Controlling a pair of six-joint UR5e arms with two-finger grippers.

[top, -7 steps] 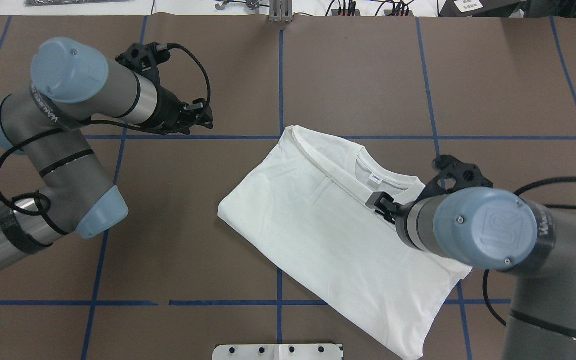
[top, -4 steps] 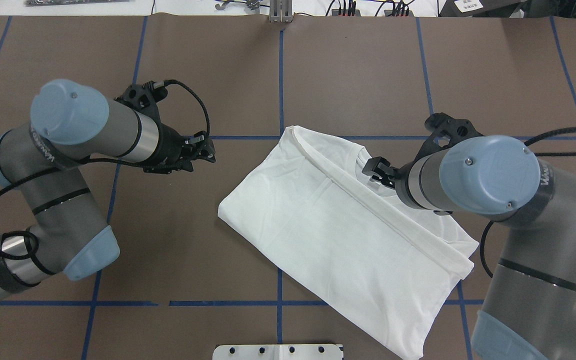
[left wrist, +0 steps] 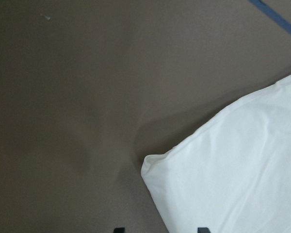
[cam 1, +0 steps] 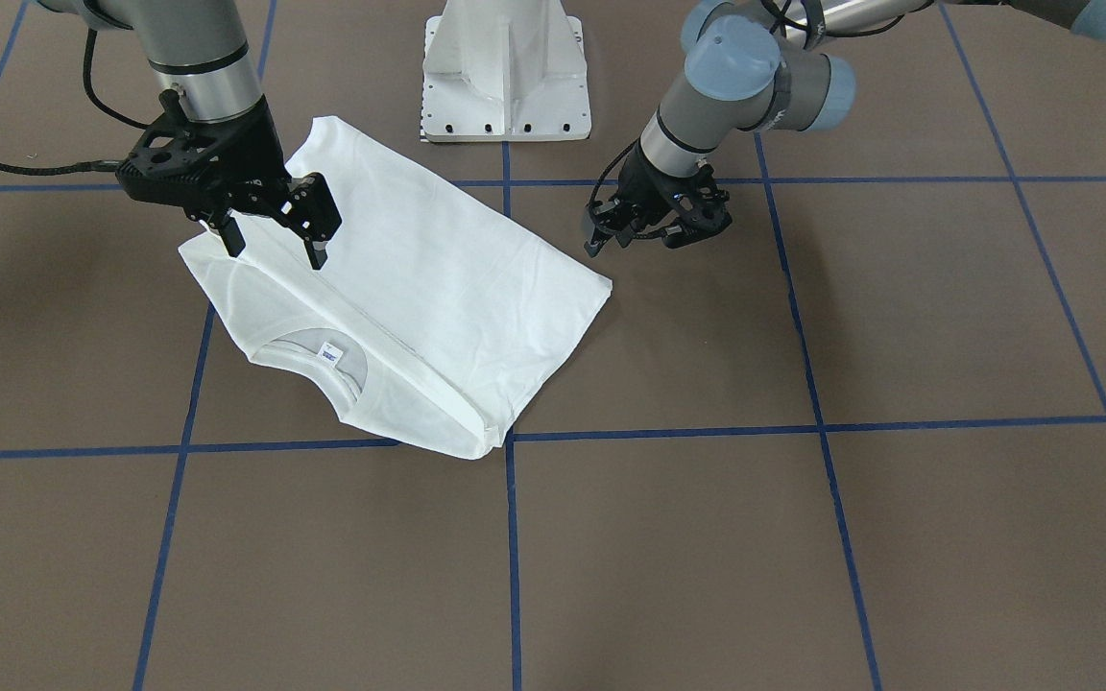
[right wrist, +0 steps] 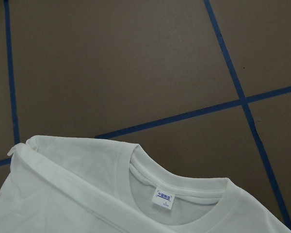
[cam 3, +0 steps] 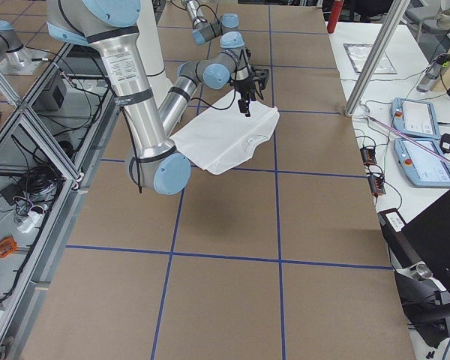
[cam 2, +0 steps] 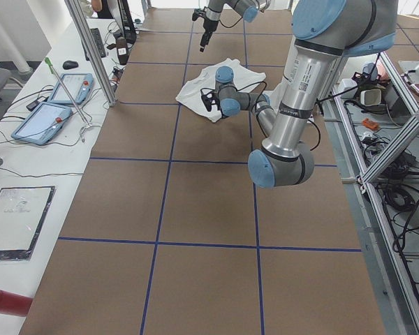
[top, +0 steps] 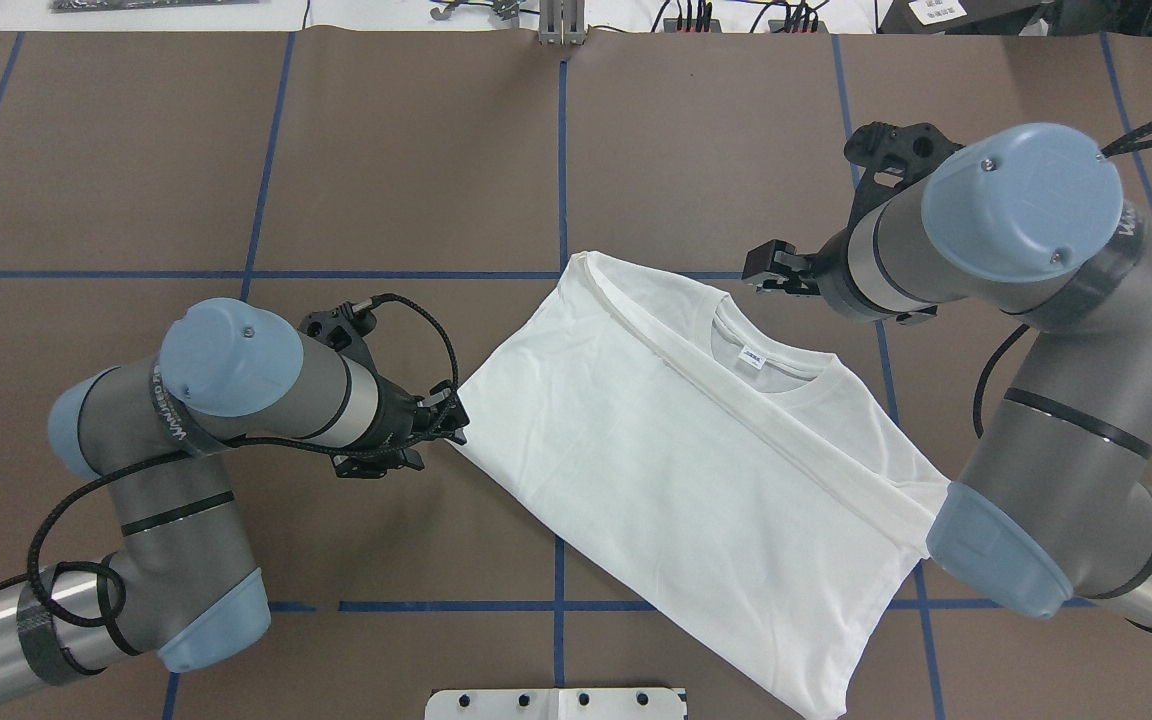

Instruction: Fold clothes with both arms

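Observation:
The clothes are one white T-shirt (top: 676, 470), folded and lying flat and diagonal on the brown table, collar and neck label (top: 753, 356) facing up. My left gripper (top: 451, 418) is open, low beside the shirt's left corner. The left wrist view shows that corner (left wrist: 150, 170) just ahead of the spread fingertips, nothing gripped. My right gripper (cam 1: 275, 248) is open and empty, hovering over the shirt's (cam 1: 438, 278) collar-side edge. The right wrist view looks down on the collar and label (right wrist: 164, 198).
The white pedestal base (cam 1: 505, 67) stands at the robot's edge of the table, just behind the shirt. Blue tape lines (top: 558, 150) grid the brown surface. Cables and connectors line the far edge (top: 696, 15). Tablets (cam 2: 52, 112) lie on a side bench.
The right gripper rose slightly above the shirt near the collar and drew back toward the table's far side. The left arm swung down and in, bringing its gripper to the shirt's left corner.

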